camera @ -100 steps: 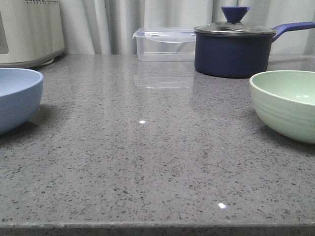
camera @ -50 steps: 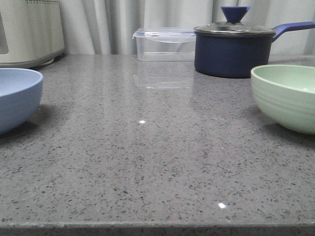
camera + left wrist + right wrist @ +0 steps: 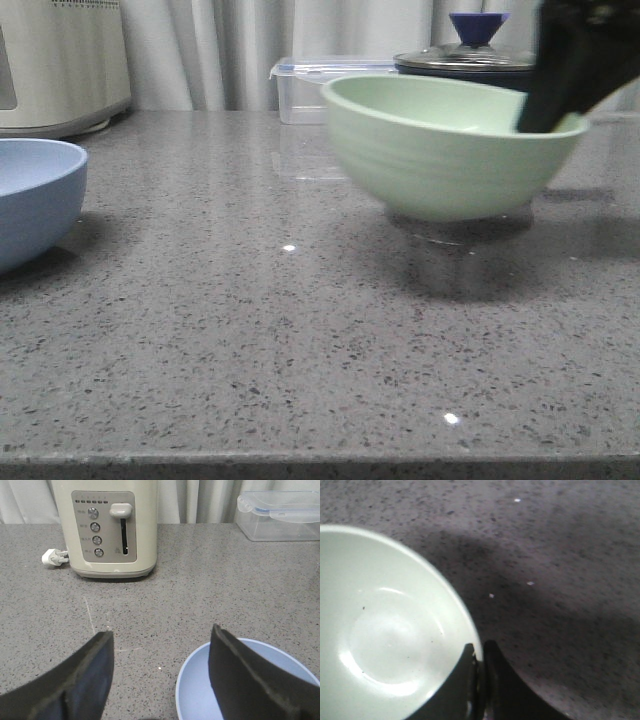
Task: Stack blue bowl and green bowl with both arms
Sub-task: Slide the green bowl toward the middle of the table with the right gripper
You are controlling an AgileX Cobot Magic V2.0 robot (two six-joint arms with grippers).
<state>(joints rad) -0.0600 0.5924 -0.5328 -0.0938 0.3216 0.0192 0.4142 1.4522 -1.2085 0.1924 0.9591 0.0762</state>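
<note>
The green bowl point(image 3: 450, 145) hangs just above the counter, right of centre in the front view, tilted a little. My right gripper point(image 3: 545, 118) is shut on its right rim, one finger inside and one outside; the right wrist view shows the bowl point(image 3: 385, 630) and the gripper point(image 3: 480, 652) pinching the rim. The blue bowl point(image 3: 30, 195) sits on the counter at the far left edge. In the left wrist view my left gripper point(image 3: 161, 637) is open and empty, one finger over the blue bowl point(image 3: 200, 690), the other over bare counter.
A cream toaster point(image 3: 60, 60) stands at the back left, also in the left wrist view point(image 3: 112, 527). A clear lidded box point(image 3: 320, 85) and a dark navy saucepan point(image 3: 470, 55) stand at the back, behind the green bowl. The counter's front edge point(image 3: 320, 460) is near.
The green bowl has risen off the counter and moved left from the far right towards the centre, held by my right gripper, which has come into view. The blue bowl has not moved.
</note>
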